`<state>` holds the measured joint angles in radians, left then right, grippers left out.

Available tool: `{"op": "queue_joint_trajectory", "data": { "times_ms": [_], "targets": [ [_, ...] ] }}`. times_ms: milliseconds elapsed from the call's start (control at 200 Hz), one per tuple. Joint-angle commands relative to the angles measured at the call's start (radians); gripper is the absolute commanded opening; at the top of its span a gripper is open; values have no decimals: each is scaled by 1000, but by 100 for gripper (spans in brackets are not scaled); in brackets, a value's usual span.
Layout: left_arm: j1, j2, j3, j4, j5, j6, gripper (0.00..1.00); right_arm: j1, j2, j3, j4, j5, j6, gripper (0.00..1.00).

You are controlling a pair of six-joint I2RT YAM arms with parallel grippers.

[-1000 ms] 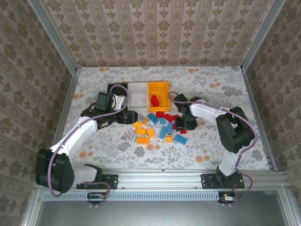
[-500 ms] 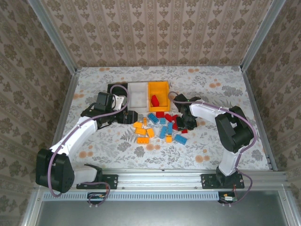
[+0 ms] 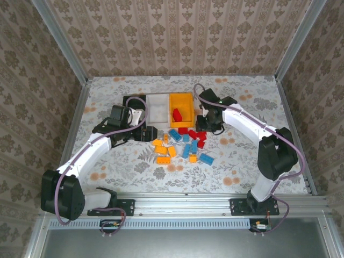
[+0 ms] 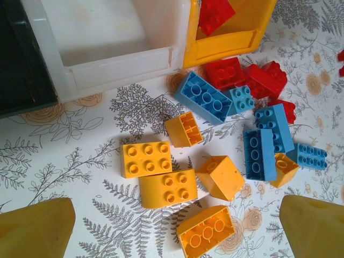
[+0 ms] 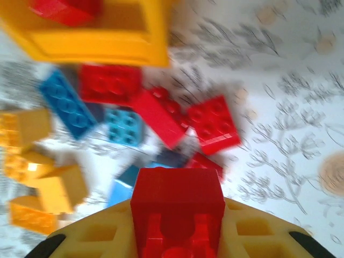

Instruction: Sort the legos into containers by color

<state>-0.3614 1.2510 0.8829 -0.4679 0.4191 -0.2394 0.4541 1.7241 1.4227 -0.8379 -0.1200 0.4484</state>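
Observation:
The legos point(image 3: 183, 142) lie in a loose pile of red, blue and orange bricks in front of the containers: a black bin point(image 3: 132, 102), a white bin point(image 3: 157, 111) and an orange-yellow bin point(image 3: 188, 100) with red bricks point(image 3: 177, 114) in it. My right gripper point(image 5: 177, 228) is shut on a red brick point(image 5: 177, 207) and hangs over the red bricks of the pile, just right of the orange-yellow bin point(image 5: 97, 43). My left gripper point(image 4: 174, 231) is open above several orange bricks point(image 4: 167, 187), its yellow fingers point(image 4: 35, 228) wide apart.
Blue bricks point(image 4: 259, 153) and red bricks point(image 4: 226, 71) lie right of the orange ones. The white bin's wall point(image 4: 118, 70) and the black bin point(image 4: 21, 70) stand just behind them. Metal rails edge the table point(image 3: 252, 161) on both sides.
My right gripper has closed on a red brick, lifted it off the pile and swung back toward the orange-yellow bin. The left arm has not moved.

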Motion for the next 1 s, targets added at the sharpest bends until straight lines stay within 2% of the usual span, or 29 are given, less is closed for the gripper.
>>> {"op": "queue_joint_trajectory", "data": {
  "times_ms": [0, 340, 450, 575, 825, 995],
  "targets": [
    [-7, 1, -10, -6, 3, -4, 100, 0, 65, 98, -19, -105, 14, 30],
    [-9, 6, -9, -10, -1, -1, 100, 3, 343, 425, -69, -141, -21, 32],
    [-9, 10, -7, -12, 1, -1, 100, 3, 415, 511, -99, -142, -27, 37],
    [-9, 14, -8, -12, -1, -1, 100, 3, 461, 574, -122, -147, -26, 48],
    [-12, 25, -3, -19, 9, 0, 100, 3, 427, 569, -124, -136, -26, 56],
    [-37, 33, 7, -43, -2, 14, 100, 6, 308, 402, -60, -126, -14, 56]
  ]
}}
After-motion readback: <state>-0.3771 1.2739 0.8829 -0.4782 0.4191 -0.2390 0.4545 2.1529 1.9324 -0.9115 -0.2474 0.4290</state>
